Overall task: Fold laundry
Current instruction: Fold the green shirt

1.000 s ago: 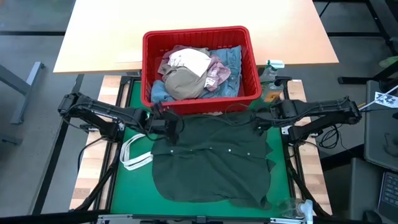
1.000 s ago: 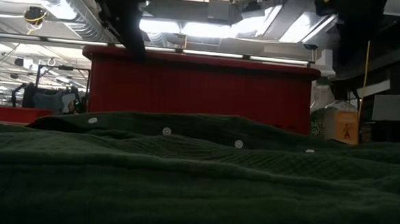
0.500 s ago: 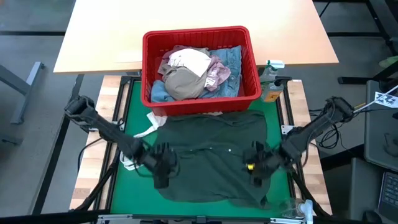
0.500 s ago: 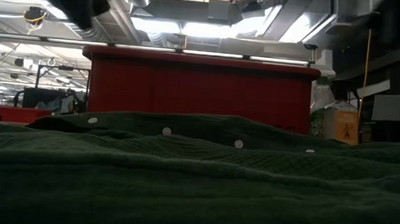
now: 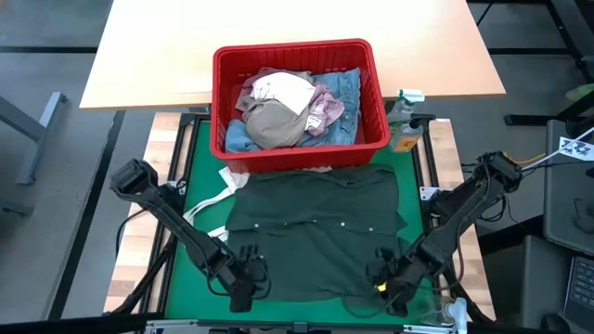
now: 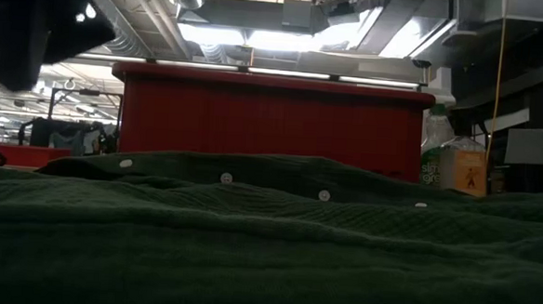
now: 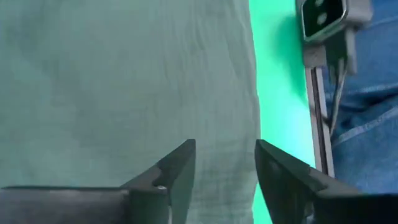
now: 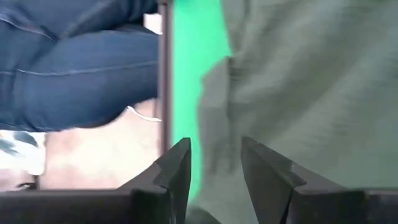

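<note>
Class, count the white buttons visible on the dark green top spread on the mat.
4, seen from above, in a row across the dark green top. Folds may hide more.

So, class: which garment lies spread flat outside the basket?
The dark green top, spread on the green mat. The beige, pink, white and denim pieces sit heaped inside the red basket.

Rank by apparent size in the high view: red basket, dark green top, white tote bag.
1. dark green top, spread on the mat.
2. red basket, slightly smaller in footprint, though close.
3. white tote bag, only partly showing beside the top.
</note>
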